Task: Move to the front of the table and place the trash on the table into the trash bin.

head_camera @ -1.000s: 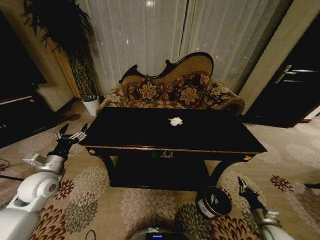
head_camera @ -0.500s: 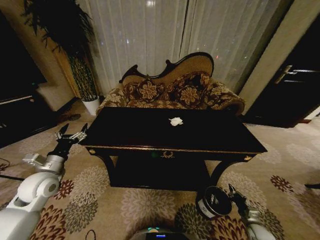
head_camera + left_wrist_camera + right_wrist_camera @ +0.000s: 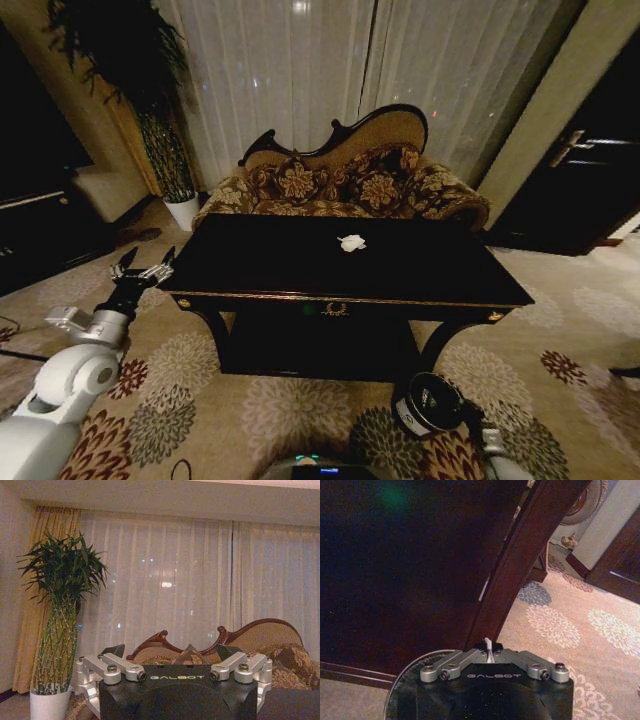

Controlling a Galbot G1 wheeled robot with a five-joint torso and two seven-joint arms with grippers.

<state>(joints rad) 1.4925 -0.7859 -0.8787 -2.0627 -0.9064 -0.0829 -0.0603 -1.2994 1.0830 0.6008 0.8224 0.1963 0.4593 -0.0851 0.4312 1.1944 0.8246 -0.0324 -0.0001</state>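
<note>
The dark glossy table stands right in front of me, and one white paper wad of trash lies on its top near the middle. The black trash bin sits on the carpet by the table's right front leg. My right gripper is low at the bin's right side. In the right wrist view it is shut on a thin white scrap of trash, above the bin's rim. My left gripper hangs open beside the table's left corner, and its fingers are spread wide.
A patterned sofa stands behind the table before white curtains. A potted plant in a white pot is at the back left. A dark door is on the right. Flowered carpet covers the floor. The table's curved leg rises close to my right gripper.
My right gripper has moved left and down from the open carpet to the trash bin's rim. The left arm and the paper wad have not moved.
</note>
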